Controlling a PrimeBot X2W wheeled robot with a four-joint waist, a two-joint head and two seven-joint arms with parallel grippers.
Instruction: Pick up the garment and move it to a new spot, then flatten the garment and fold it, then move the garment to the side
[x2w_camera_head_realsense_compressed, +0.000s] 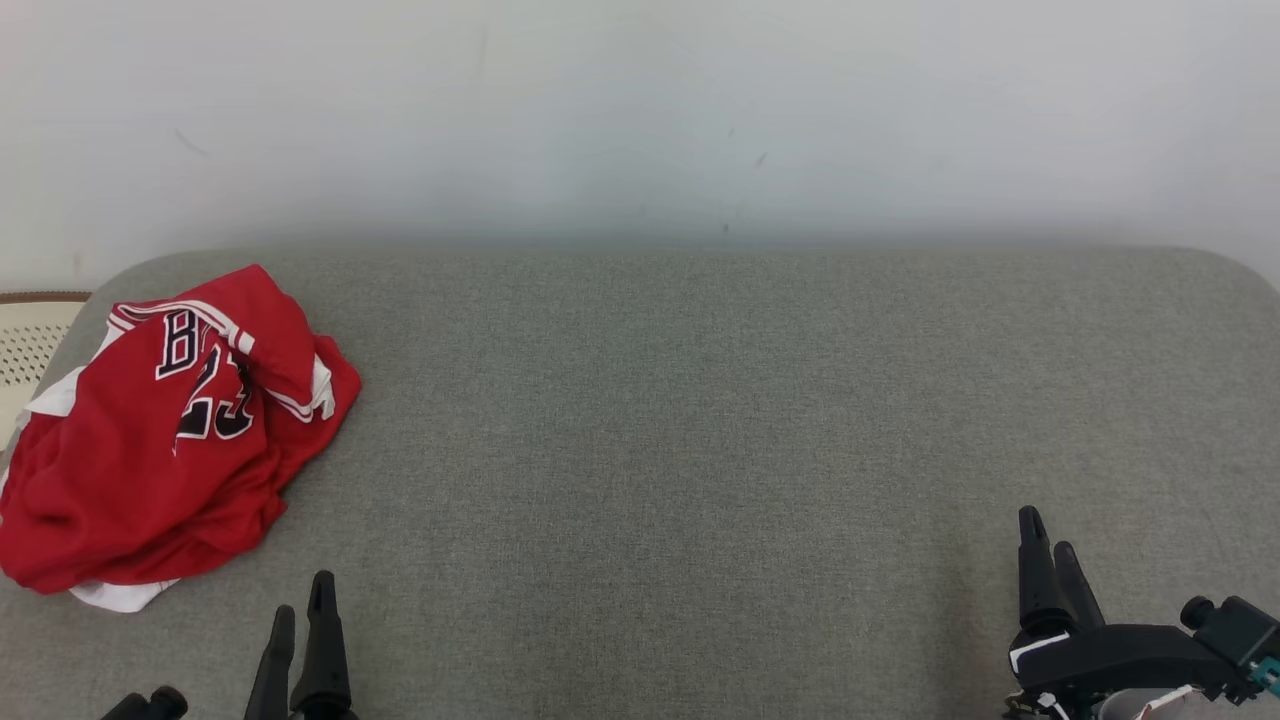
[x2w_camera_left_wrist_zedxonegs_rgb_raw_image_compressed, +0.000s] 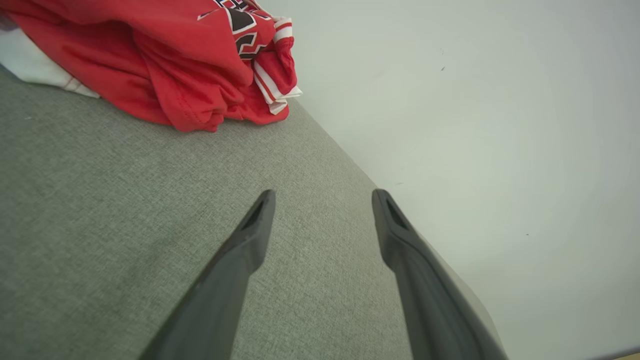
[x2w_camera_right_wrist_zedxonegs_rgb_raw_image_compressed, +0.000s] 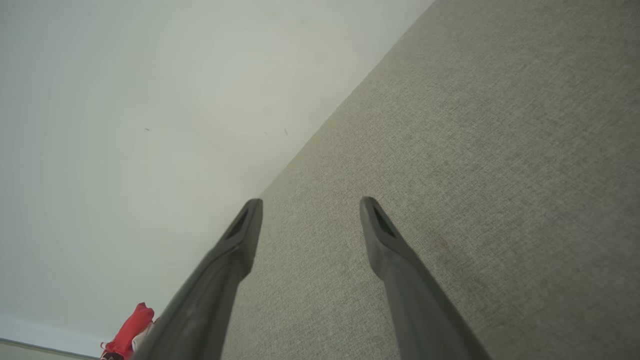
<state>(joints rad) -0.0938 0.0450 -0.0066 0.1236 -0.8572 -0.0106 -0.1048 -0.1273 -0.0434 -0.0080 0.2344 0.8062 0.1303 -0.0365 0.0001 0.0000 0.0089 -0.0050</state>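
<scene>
Left gripper (x2w_camera_head_realsense_compressed: 303, 595) and right gripper (x2w_camera_head_realsense_compressed: 1047, 532) both spread wide, holding nothing. Garment (x2w_camera_head_realsense_compressed: 170, 440) bunched at far-left corner of grey pad (x2w_camera_head_realsense_compressed: 700, 450), poss. overhanging the edge, can't tell. Risk: I pinch one layer & it slides off.

The red garment (x2w_camera_head_realsense_compressed: 165, 440) (white trim, black lettering) lies crumpled at the grey surface's far-left end; untouched.
</scene>
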